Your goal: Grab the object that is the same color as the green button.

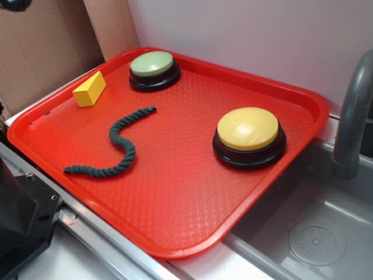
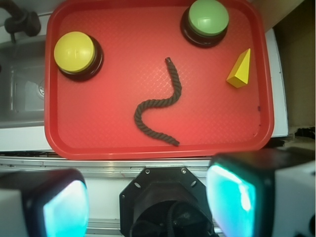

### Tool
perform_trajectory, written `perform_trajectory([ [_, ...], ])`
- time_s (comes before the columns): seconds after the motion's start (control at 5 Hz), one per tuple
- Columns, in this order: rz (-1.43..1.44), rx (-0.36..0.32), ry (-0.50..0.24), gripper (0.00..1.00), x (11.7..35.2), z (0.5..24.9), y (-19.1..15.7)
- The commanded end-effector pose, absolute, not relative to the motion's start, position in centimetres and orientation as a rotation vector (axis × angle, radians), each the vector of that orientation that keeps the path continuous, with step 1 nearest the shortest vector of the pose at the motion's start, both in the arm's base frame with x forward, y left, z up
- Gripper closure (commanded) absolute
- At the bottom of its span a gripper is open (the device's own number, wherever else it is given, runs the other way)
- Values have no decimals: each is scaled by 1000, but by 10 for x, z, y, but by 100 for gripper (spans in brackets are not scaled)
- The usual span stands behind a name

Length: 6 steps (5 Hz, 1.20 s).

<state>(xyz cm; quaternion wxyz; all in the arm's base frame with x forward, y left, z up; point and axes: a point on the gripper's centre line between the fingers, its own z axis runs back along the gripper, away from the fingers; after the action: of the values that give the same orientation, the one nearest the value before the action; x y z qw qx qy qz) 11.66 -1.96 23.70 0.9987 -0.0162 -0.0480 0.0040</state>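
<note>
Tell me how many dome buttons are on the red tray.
2. The green button sits at the tray's far corner near the yellow wedge; the yellow button sits on the sink side. None looks hidden.

Red tray [image 1: 175, 233] carrying green rope [image 1: 119, 146] (curled), green button [image 1: 152, 65]; yellow button [image 1: 247, 129], yellow wedge block [image 1: 90, 90]

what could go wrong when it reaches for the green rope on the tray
1. The dark green twisted rope lies flat and snaking on the red plastic tray, so the open pincer may scrape the tray or close on nothing.
2. It is limp, so a grip near one end could let it slide out.
3. The yellow wedge block is a possible wrong pick.
</note>
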Motion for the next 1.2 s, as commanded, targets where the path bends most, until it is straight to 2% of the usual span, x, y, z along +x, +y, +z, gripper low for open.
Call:
perform_trajectory([
  [0.0, 8, -33, -96, 0, 117, 237, -20],
  [0.4, 125, -61, -114, 0, 142, 194, -22],
  [0.8, 232, 2, -109, 0, 167, 133, -33],
  [1.0, 325, 14, -100, 0, 167, 100, -35],
])
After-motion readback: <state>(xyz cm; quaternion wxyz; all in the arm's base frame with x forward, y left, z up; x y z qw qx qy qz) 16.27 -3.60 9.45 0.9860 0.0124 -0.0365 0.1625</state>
